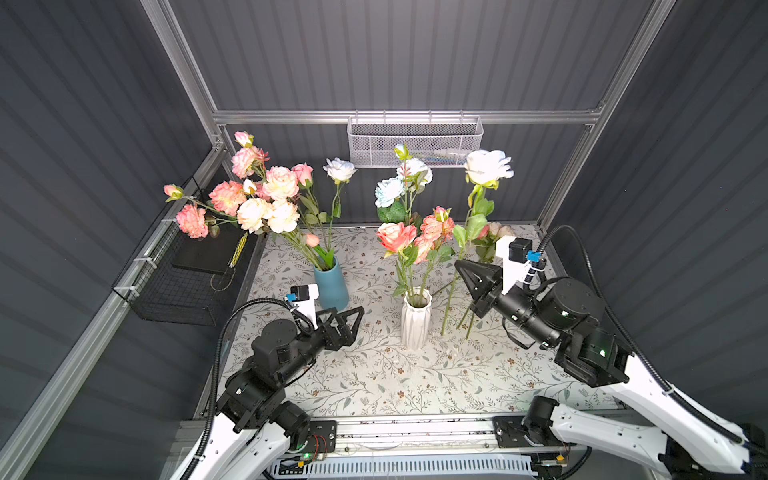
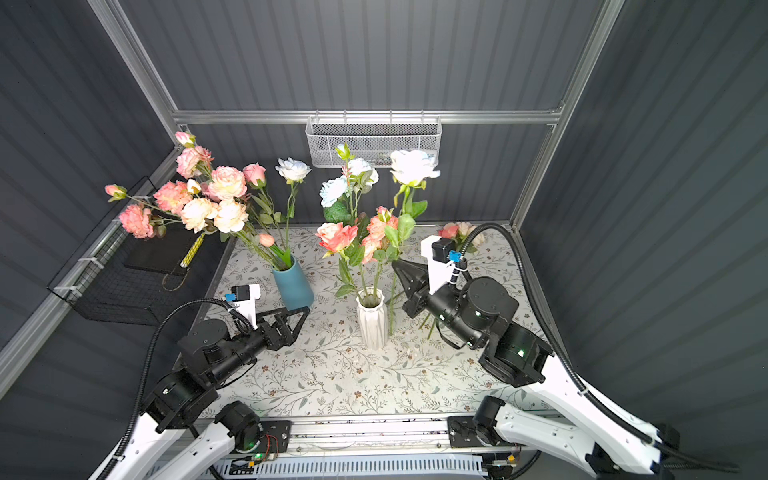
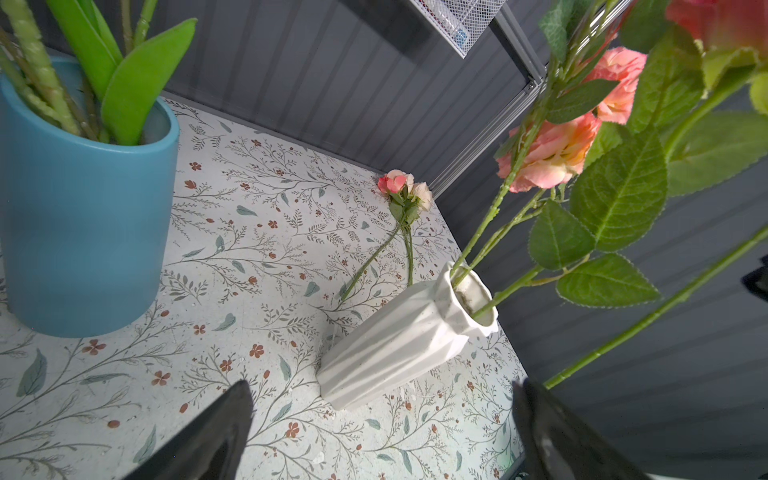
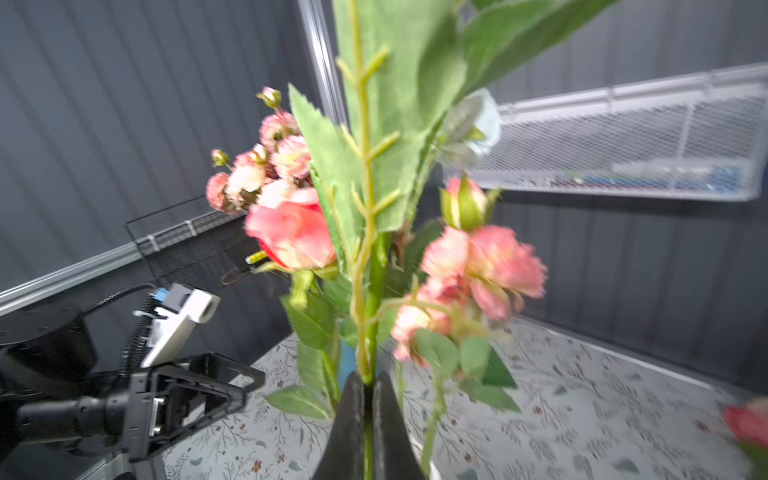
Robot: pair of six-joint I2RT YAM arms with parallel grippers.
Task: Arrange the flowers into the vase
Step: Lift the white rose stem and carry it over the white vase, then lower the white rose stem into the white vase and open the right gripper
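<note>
Right wrist view alone shows right pincer (image 4: 368, 384) gripping flower stem (image 4: 377, 274); left pincer (image 4: 249, 388) wide.

The floral table (image 1: 374, 374) carries a blue vase (image 1: 332, 286), white vase (image 1: 415, 328) and loose roses (image 3: 401, 187).

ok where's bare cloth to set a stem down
Bare: front strip between white vase and front rail; narrower gap between blue vase and white vase. Crowded: right of white vase, with the held white rose and loose flowers.
</note>
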